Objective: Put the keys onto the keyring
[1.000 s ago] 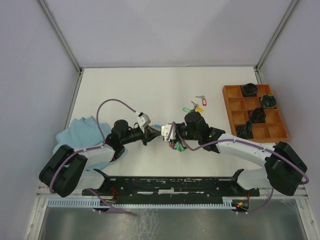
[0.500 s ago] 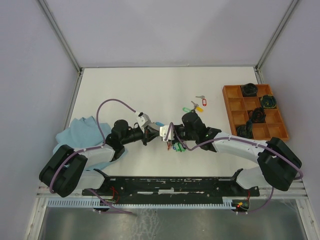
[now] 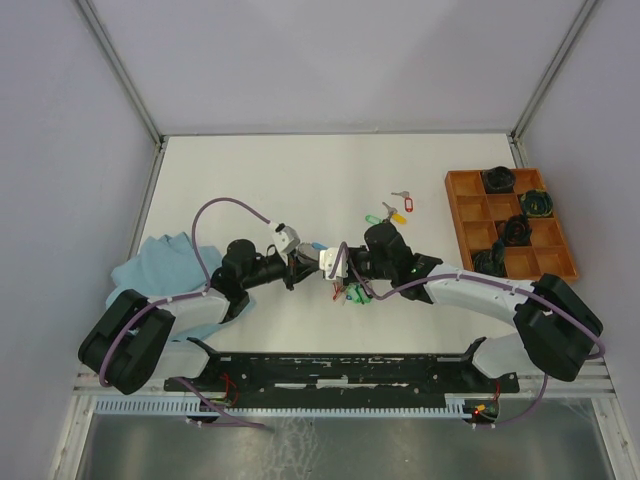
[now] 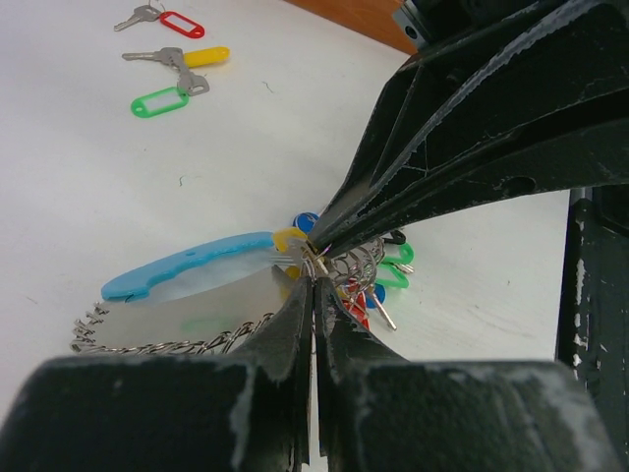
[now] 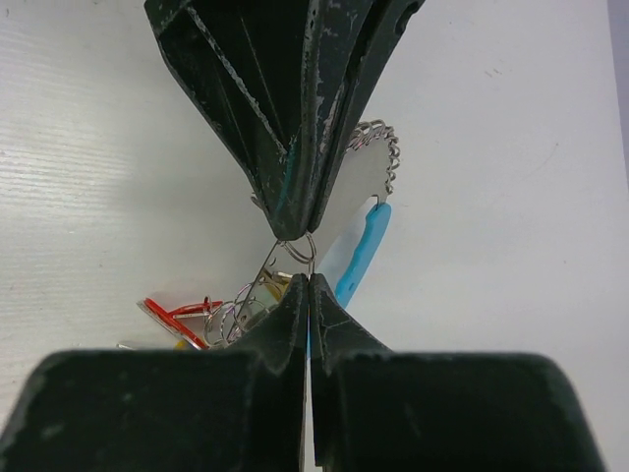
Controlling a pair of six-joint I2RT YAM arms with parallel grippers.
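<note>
Fingers first: the left fingers point(image 4: 285, 334) are pressed flat together, pinching the thin wire of the keyring point(image 4: 187, 270) just past the end of its bright blue sleeve. The right fingers point(image 5: 285, 324) are also closed tight, tip to tip with the left pair.

The right wrist view gives the detail here: a small wire ring point(image 5: 299, 251) sits right between the two sets of tips, touching both. Whether the right pair actually grips it, I cannot tell.

From above, all of that is a dark knot over the middle of the worktop point(image 3: 250, 170), too small to read. That view does add a blue cloth point(image 3: 150, 262) by the left arm and an orange compartment tray point(image 3: 520, 280) on the right holding dark coiled bundles point(image 3: 497, 180).

The left wrist view shows the blue sleeve curving away to the left, with a fine chain point(image 4: 167, 344) trailing below it. A bunch of keys point(image 4: 378, 280) with red, green, blue and yellow tags crowds beside the tips. Three loose keys lie well beyond them: a red-tagged key point(image 4: 182, 24), a yellow-tagged key point(image 4: 204, 56) and a green-tagged key point(image 4: 157, 101).
</note>
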